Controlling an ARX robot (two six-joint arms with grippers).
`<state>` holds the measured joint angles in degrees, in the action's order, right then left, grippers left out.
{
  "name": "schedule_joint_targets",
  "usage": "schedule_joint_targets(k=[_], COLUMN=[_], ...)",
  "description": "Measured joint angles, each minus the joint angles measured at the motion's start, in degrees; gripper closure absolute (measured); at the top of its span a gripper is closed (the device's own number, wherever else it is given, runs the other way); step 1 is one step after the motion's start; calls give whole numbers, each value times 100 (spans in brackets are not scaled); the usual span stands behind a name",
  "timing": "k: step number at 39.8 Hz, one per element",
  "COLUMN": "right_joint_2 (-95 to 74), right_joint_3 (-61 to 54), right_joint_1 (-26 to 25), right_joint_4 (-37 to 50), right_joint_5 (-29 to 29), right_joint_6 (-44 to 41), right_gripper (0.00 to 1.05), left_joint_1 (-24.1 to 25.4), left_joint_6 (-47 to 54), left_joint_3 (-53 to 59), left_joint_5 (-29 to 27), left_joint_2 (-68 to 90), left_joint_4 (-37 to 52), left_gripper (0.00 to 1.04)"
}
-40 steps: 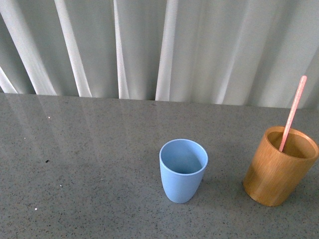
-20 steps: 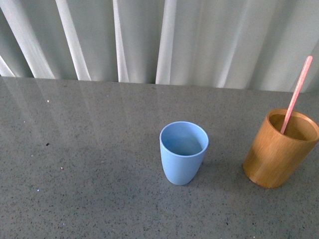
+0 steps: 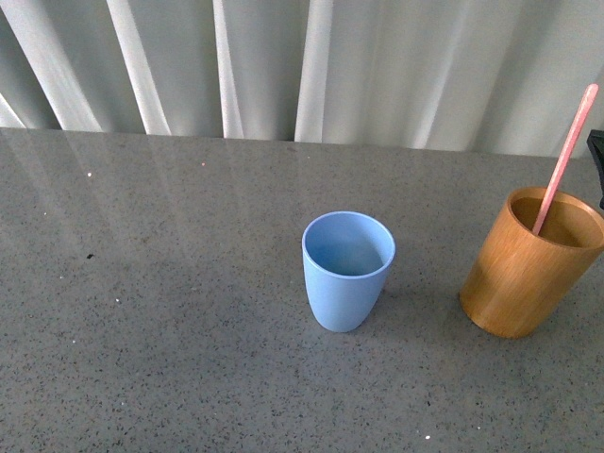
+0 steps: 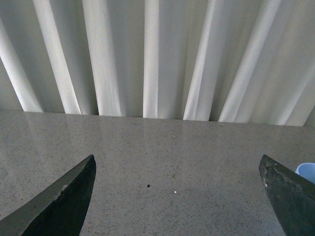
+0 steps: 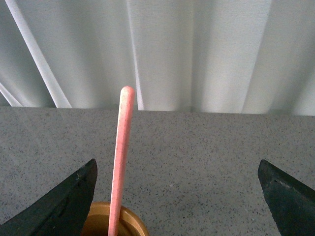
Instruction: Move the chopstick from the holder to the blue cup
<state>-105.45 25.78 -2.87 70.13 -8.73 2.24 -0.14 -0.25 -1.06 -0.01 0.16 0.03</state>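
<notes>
Clearance is why I hold my right gripper (image 5: 177,166) wide, lined up on the thin pink-red chopstick (image 5: 120,162) leaning in the orange-brown wooden cylinder holder (image 3: 524,283) near the light blue plastic cup (image 3: 346,274); my left gripper (image 4: 177,164) hangs wide too.

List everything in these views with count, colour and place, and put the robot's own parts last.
chopstick: one, pink, leaning in the holder.
holder: one, orange-brown wood, on the table at right.
blue cup: one, light blue, upright, empty, mid-table, apart from the holder.
table: one, grey speckled, under both cups.
curtain: one, white, pleated, behind the table.
left pincer: one, dark, open, above the table.
right pincer: one, dark, open, chopstick top not yet between its fingers, ungripped.
</notes>
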Motion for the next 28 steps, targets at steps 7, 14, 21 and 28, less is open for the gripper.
schedule_joint_targets(k=[7, 14, 21, 28], right_joint_2=[-114, -330, -577, -833], right_joint_3=[295, 605, 879, 1152], right_joint_1=[142, 260, 337, 520], right_joint_4=[-157, -286, -354, -413], right_joint_5=[2, 22, 72, 129], right_joint_6=[15, 15, 17, 20], right_gripper=[10, 10, 10, 10], left_joint_1=[0, 0, 0, 0], left_joint_6=[0, 0, 0, 0], left_joint_3=[0, 0, 0, 0], left_joint_5=[-2, 0, -2, -2], left_joint_2=[0, 0, 0, 0], left_joint_4=[0, 0, 0, 0], left_gripper=[7, 7, 7, 7])
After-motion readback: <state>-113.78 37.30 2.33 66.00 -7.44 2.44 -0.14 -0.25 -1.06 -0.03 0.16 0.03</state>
